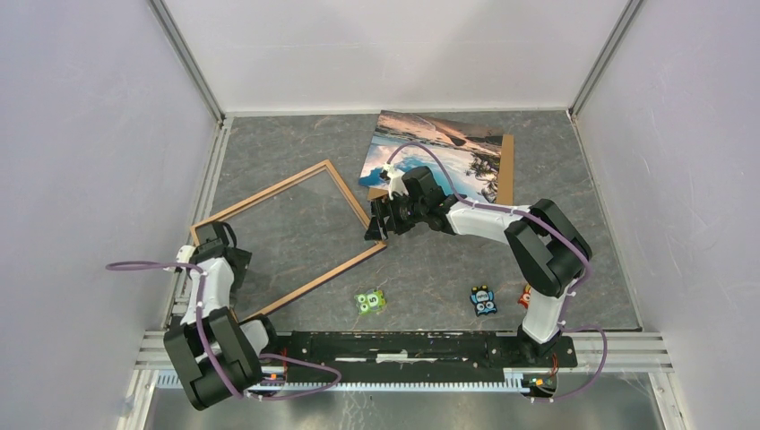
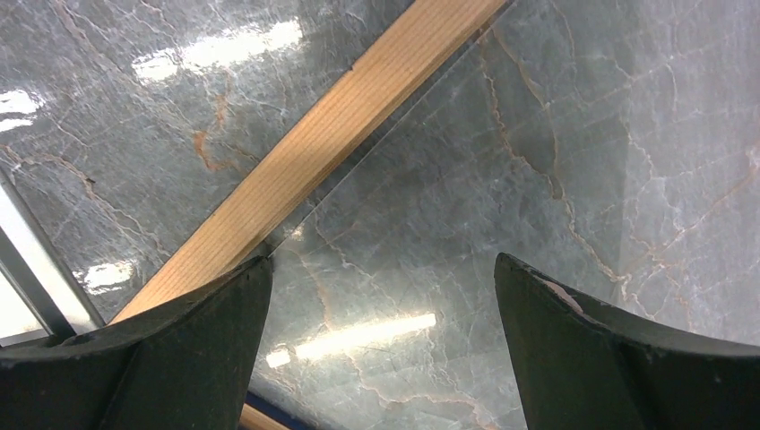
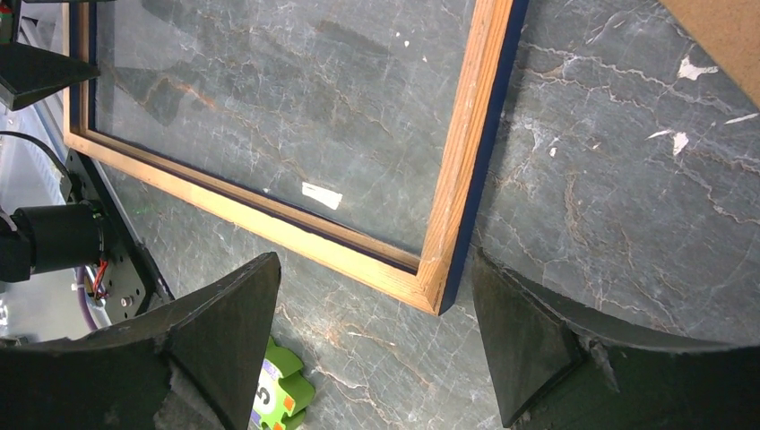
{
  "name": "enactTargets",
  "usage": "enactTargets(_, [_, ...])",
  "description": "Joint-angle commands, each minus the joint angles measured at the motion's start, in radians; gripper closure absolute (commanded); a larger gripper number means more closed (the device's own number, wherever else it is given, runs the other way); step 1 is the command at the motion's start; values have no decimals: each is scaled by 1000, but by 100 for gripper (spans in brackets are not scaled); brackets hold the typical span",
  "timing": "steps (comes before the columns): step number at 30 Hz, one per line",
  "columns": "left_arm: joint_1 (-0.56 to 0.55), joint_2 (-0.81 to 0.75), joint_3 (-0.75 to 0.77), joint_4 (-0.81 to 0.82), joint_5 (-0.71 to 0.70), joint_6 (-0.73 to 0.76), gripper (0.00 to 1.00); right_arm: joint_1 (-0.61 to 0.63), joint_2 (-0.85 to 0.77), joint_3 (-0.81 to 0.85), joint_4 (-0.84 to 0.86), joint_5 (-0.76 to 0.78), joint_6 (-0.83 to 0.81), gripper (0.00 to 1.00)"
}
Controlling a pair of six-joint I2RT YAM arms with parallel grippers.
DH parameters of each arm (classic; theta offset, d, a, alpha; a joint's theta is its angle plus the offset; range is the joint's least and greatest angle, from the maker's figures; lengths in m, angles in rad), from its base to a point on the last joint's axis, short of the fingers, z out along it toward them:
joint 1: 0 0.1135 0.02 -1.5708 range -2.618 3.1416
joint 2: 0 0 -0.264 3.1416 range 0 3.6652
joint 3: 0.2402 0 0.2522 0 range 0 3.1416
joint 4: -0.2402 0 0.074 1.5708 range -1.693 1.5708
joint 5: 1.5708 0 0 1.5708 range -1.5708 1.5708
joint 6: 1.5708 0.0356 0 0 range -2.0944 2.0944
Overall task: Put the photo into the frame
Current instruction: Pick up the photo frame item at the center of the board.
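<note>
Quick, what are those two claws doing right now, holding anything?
Left gripper: open, holding nothing, above a rail of the frame.
Right gripper: open, holding nothing, over a corner of the frame.

Lab robot cell: white panel walls around a tabletop.

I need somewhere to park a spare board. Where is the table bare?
Bare: the far left corner between the far rail of the frame and the back wall, and along the right wall beside the cardboard backing. Crowded: the near edge, with the green toy, blue toy and red toy, and the frame's corner under the right fingers.
</note>
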Motion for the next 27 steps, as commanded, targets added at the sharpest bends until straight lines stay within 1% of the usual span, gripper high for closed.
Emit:
enactTargets(1, [39,-8,-17,23,8,-19,0,2,-27,27,-10,-17,-36,16])
enactTargets(6, [72,12,-27,47,40,-16,0,-5,-26,20,-2,-26,-36,16])
enactTargets(9, [71,-12,-9,26,18,3,0,-7,-25,12,6,-31,-33,16])
enactTargets(11, [71,-39,-21,26,11,-11,0,-8,-23,10,14,-31,-29,16])
enactTargets(14, [68,-36,-54,51,35,-30,0,-9,-16,16,20,-39,-21,17])
enactTargets(18, [48,-60,-61,61,-26,-23,0,-9,-13,18,21,-41,-20,17])
enactTargets(21, [47,-96,-66,53,-38,-26,0,-9,-12,17,29,-47,-12,17])
enactTargets(23, [47,-82,-85,59,-24,-49,0,-10,-13,15,35,-51,-5,17])
enactTargets(27, [48,-21,-92,79,77,-70,0,-8,-15,12,38,-54,-2,16])
